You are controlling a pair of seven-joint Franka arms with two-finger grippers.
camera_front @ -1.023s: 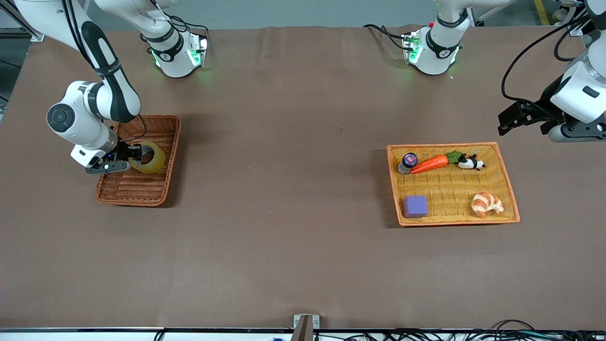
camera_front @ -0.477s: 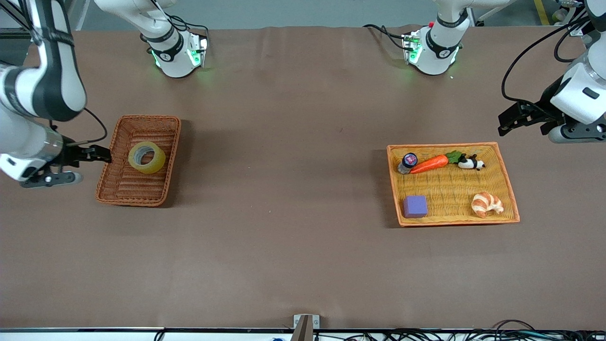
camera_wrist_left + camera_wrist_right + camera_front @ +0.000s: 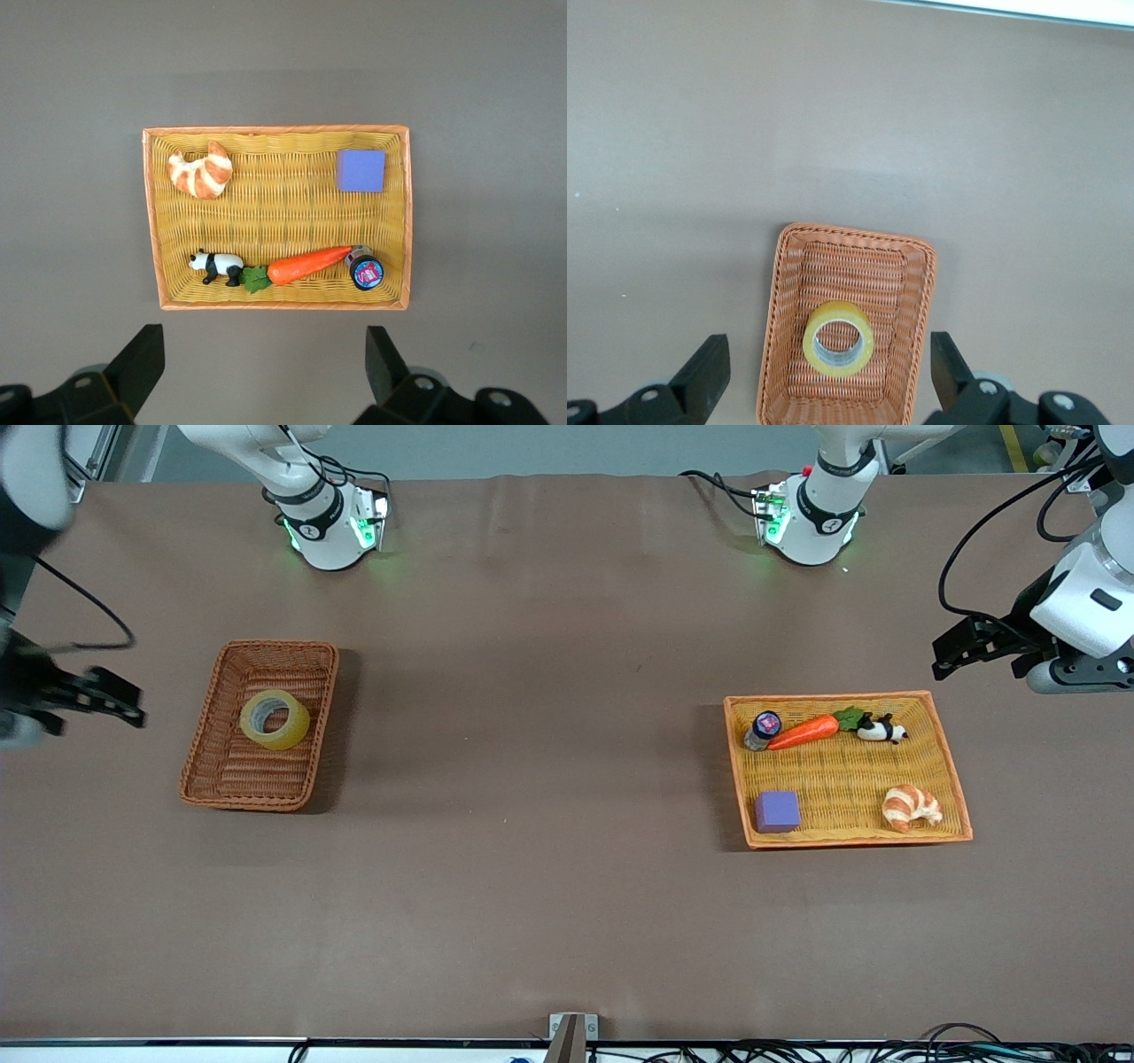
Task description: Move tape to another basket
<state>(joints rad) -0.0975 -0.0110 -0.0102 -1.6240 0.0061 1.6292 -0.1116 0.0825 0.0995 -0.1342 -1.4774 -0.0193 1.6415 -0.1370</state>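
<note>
Resting flat in the basket (image 3: 257,726), the tape (image 3: 275,719) lies free at the right arm's end.
Front view: right gripper (image 3: 93,700) spread, empty, beside the basket; left gripper (image 3: 961,651) waits spread near the tray (image 3: 952,779). Wrist views agree. Risk, judged: little; a careless return could nudge the basket.

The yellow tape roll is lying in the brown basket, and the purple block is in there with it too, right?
Not quite. The tape does lie in the brown basket, but it is alone there. The purple block sits in the orange tray at the left arm's end of the table, with the carrot and croissant. The front view shows this.
</note>
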